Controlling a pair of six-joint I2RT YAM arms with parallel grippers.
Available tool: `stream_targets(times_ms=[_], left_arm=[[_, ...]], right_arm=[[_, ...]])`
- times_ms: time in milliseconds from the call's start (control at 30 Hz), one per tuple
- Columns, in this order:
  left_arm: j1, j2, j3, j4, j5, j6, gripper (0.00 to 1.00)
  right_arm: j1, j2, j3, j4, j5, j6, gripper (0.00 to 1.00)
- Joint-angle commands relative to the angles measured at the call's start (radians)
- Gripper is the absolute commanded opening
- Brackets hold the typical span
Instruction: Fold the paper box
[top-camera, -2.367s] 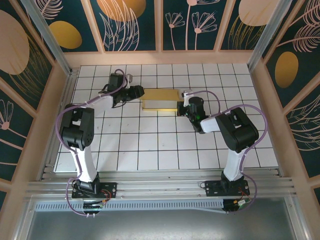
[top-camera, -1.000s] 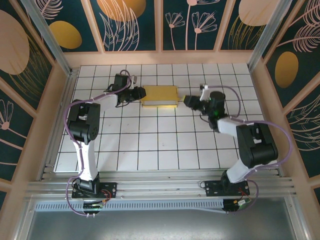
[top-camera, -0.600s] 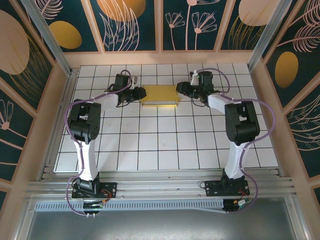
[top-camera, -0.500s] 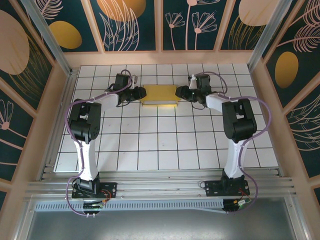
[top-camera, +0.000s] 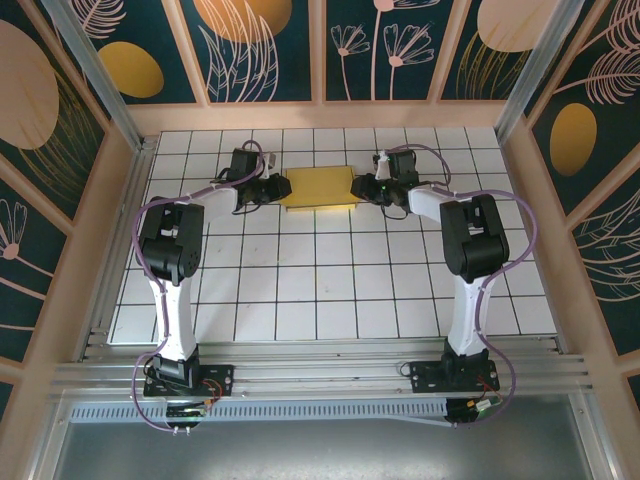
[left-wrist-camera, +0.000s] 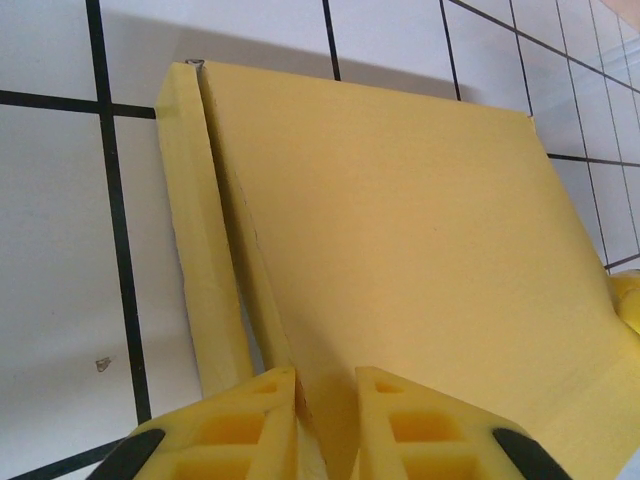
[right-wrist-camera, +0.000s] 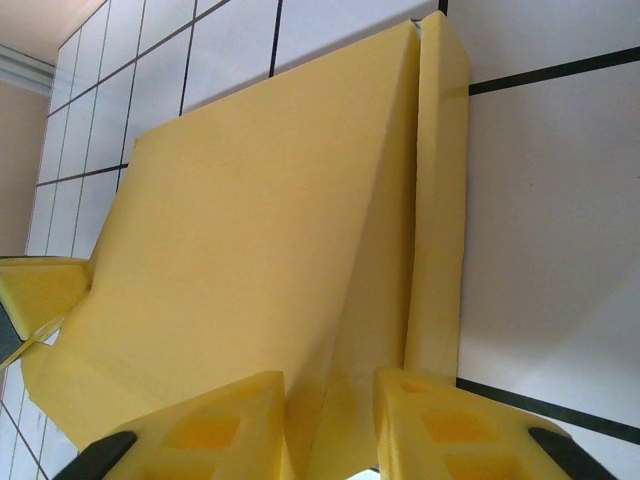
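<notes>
1. Where the two arms are bolted at 6 o'clock in the overhead view, the left arm's base (top-camera: 185, 378) and the right arm's base (top-camera: 452, 378) stand well apart on a metal rail (top-camera: 320, 372).
2. Beyond the rail, the white tiled table (top-camera: 330, 290) runs toward 12 o'clock. Both arms reach across it and bend inward toward each other.
3. Toward 12 o'clock from the table's middle, the paper box (top-camera: 318, 186) lies flat on the tiles. It is a yellow rectangle with its long sides running from 9 to 3 o'clock.
4. The left gripper (top-camera: 283, 188) meets the box's 9 o'clock end. In the left wrist view its yellow fingers (left-wrist-camera: 250, 420) stand nearly together with an open gap between them over the card, so it is not pinching the box.
5. The right gripper (top-camera: 358, 187) meets the box's 3 o'clock end. In the right wrist view its fingers (right-wrist-camera: 460, 430) stand a little wider apart, and the gap over the card is open, so it too is not pinching the box.
6. In each wrist view the box's broad yellow panel slopes away from the fingers, with a narrow side strip (left-wrist-camera: 195, 240) lying beside it on the tiles.
7. Farthest off at 12 o'clock rises the back wall (top-camera: 265, 50), made of dark teal panels with pale plant drawings and gold ovals, framed in light wood.
</notes>
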Motion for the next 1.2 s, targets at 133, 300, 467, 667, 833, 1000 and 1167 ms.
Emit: stream_targets(times_ms=[133,300,467,667,833,1000,1167], left_arm=[[-0.01,0.038,-0.002,-0.032,-0.042,0.017,0.21],[-0.009,0.043,-0.012,-0.042,-0.072,0.035,0.31],[-0.009,0.036,-0.011,-0.041,-0.076,0.037,0.31],[-0.01,0.01,-0.002,-0.045,-0.05,0.032,0.3],[-0.011,0.003,0.013,-0.046,-0.045,0.028,0.31],[-0.014,0.031,0.018,-0.027,-0.026,0.005,0.3],[-0.019,0.031,0.022,-0.02,-0.013,0.002,0.3]], right_arm=[[0.02,0.031,-0.012,-0.005,0.052,-0.035,0.26],[0.035,0.036,-0.023,-0.024,0.135,-0.09,0.28],[0.057,0.046,0.0,-0.079,0.258,-0.143,0.28],[0.062,0.068,0.033,-0.109,0.256,-0.149,0.25],[0.032,0.057,0.012,-0.015,0.056,-0.009,0.13],[0.023,0.083,-0.009,0.115,-0.062,0.16,0.11],[0.041,0.111,0.032,0.06,-0.028,0.155,0.27]])
